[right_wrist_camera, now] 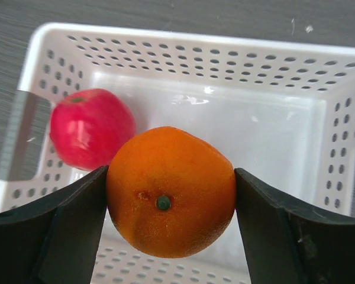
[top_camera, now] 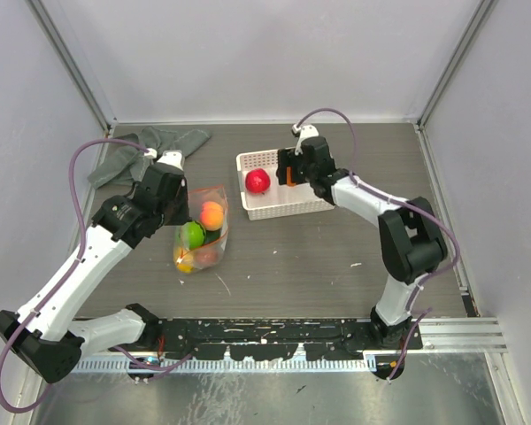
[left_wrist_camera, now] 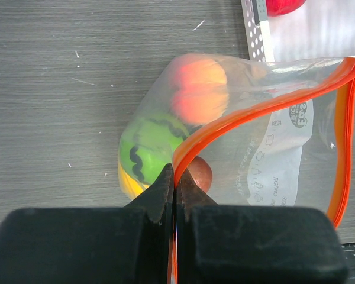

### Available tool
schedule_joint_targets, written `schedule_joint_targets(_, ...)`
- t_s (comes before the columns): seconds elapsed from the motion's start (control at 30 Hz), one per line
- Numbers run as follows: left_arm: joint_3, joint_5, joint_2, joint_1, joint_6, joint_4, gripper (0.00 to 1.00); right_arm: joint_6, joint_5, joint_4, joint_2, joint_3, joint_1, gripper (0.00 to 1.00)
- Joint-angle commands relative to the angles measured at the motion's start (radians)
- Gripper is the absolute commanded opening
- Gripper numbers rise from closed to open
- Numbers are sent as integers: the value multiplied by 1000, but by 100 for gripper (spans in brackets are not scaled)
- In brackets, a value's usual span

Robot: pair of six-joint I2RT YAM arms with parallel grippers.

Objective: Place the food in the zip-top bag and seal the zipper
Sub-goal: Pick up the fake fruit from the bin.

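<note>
Unloading step: the right hand [right_wrist_camera: 171, 177], clamped on the orange [right_wrist_camera: 165, 213] above the far-edge basket [right_wrist_camera: 225, 53], should next release it into the basket, not the zip-top bag [left_wrist_camera: 272, 160], whose zipper [left_wrist_camera: 236, 121] the left hand [left_wrist_camera: 176, 195] pinches.

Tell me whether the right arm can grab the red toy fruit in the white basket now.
Probably not yet: the right hand is shut on the round orange toy fruit. The red toy fruit lies uncovered close by in the white perforated basket.

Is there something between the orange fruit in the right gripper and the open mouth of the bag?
The red fruit and the basket's left wall lie that way. Lifted over them, the orange fruit would meet only bare table before the zip-top bag.
</note>
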Motion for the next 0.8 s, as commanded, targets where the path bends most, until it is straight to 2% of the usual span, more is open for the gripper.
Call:
schedule_joint_targets(0.0,36,10,-18,4,1,38,0,-12,-16,14,-173,-21,11,56)
schedule_joint_targets(0.23,42,15,-25,4,-8,38,0,-38,-30,-17,-359,-60,82,56)
schedule_joint_targets(0.43,48,21,-30,4,-18,33,0,-86,-33,-16,-489,-74,200,56)
schedule_joint_targets(0.77,44,39,-39,4,-36,42,0,-177,-75,75,-574,-86,438,56)
